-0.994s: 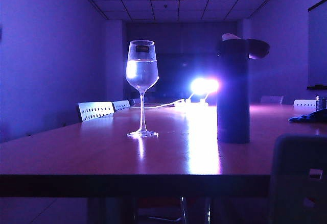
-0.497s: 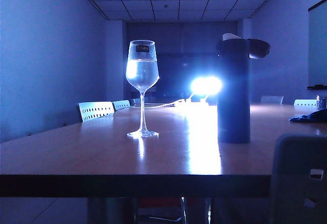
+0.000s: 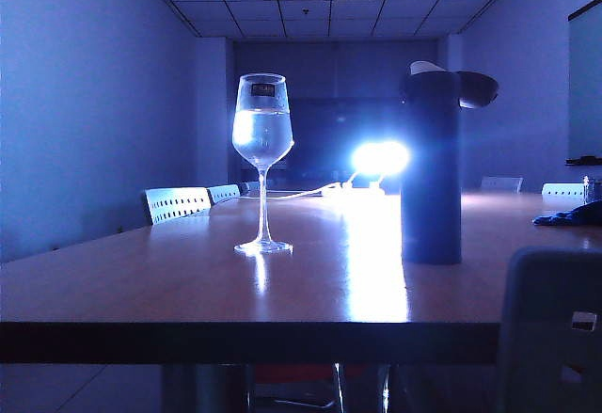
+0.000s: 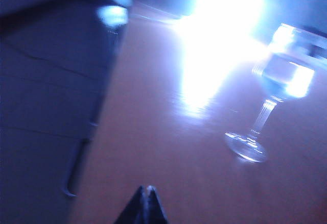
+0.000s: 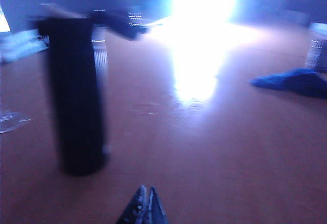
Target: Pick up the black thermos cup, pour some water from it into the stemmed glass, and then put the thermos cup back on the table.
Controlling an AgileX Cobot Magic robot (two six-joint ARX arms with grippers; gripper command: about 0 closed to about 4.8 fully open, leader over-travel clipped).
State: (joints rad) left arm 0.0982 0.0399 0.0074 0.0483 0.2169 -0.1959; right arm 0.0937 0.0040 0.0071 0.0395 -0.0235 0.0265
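Grippers first: we find the left gripper (image 4: 147, 196) and right gripper (image 5: 144, 197) fully closed, empty, low over the near table (image 3: 188, 291). Farther on, glass (image 3: 262, 164) and thermos (image 3: 431, 168) stand unmoved since earlier frames; we judge the task complete.

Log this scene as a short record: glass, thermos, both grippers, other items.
glass: upright on table, holds water
thermos: upright on table, lid flipped open, apart from the glass
left gripper: shut, empty, low over table short of the glass
right gripper: shut, empty, short of the thermos
other: blue cloth on table
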